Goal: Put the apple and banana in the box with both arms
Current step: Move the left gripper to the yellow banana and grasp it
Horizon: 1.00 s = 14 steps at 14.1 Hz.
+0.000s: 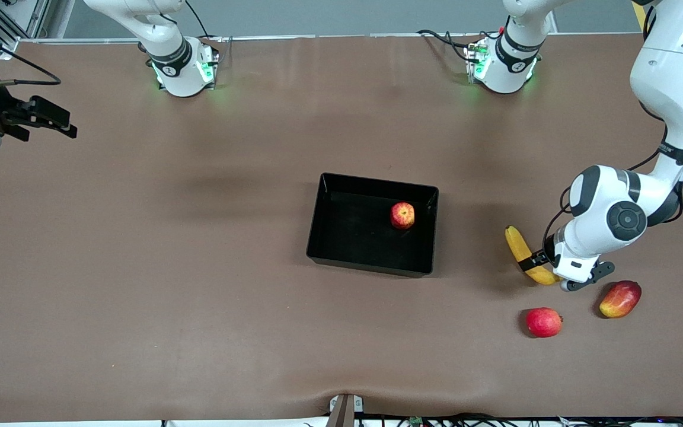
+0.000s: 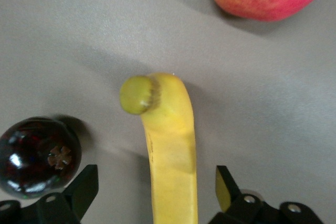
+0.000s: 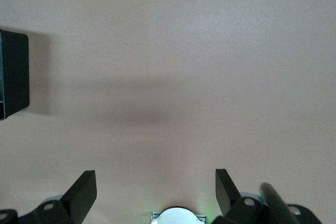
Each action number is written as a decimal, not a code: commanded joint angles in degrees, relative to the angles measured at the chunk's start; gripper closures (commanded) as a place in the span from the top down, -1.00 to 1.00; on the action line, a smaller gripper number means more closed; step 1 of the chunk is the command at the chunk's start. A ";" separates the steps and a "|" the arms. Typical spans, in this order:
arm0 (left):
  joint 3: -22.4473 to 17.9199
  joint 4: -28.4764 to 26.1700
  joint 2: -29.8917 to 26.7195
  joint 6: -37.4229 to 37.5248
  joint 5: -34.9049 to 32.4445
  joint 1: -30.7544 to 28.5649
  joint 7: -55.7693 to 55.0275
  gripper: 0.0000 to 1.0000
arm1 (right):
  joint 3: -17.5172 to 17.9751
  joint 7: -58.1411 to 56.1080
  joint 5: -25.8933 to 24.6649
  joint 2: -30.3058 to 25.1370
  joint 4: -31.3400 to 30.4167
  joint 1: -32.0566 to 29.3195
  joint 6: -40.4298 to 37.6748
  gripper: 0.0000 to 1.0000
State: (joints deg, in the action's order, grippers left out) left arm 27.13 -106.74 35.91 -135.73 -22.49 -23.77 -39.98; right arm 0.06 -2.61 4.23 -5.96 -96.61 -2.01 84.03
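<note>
Brown matting covers the whole desk, plain and slightly creased at the edge nearest the front camera, with cables along that edge and grey floor past the arms' bases. Near the desk's middle sits the black box (image 1: pixel 341 249), and the apple (image 1: pixel 402 215) already lies inside it, close to the wall toward the left arm's end. The banana (image 1: pixel 522 252) lies on the desk toward that same end, and the left hand (image 1: pixel 546 270) is down over its nearer part, fingers (image 2: pixel 84 190) spread on either side of the fruit and not yet clamped. Close by lie a round pinkish-red fruit (image 1: pixel 543 322) and an oval red-and-yellow mango (image 1: pixel 620 299); the left wrist view also shows a dark glossy mangosteen-like fruit (image 2: pixel 38 156) just beside one finger. That finger could nudge this neighbour on closing, or the curved banana could twist and slip if gripped off-centre. Waiting, the right hand (image 1: pixel 51 121) hangs released over the desk's corner at the right arm's end.
</note>
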 commanded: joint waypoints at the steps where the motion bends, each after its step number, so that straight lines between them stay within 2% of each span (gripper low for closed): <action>1: 0.55 -0.05 0.91 -0.94 -1.50 -0.31 -0.36 0.69 | 0.20 -0.29 -0.63 -1.51 -0.95 -0.01 -0.18 1.00; 3: 0.56 0.04 1.88 -1.20 -1.59 -0.05 -0.28 0.41 | 0.20 -0.29 -0.63 -1.51 -0.95 -0.01 -0.26 1.00; 8: 0.64 0.04 2.50 -2.08 -1.59 0.74 -0.27 -0.79 | 0.11 -0.29 -0.45 -1.51 -1.04 -0.10 -0.44 1.00; 9: 0.73 0.04 2.32 -2.08 -1.59 0.92 -0.27 -0.98 | 0.11 -0.29 -0.45 -1.51 -1.04 -0.10 -0.44 1.00; 11: 1.78 0.04 1.54 -1.82 -1.59 0.92 0.08 -1.00 | 0.11 -0.29 -0.45 -1.51 -1.04 -0.10 -0.44 1.00; 14: 6.34 0.21 -1.79 1.59 -1.59 0.92 0.51 -1.00 | 0.11 -0.21 -0.45 -1.51 -1.04 -0.10 -0.53 1.00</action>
State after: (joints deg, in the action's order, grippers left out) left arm 31.04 -106.08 37.84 -136.98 -22.95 -22.97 -39.56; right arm 0.06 -2.61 4.23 -5.96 -96.63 -2.01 83.70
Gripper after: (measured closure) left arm 0.586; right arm 0.000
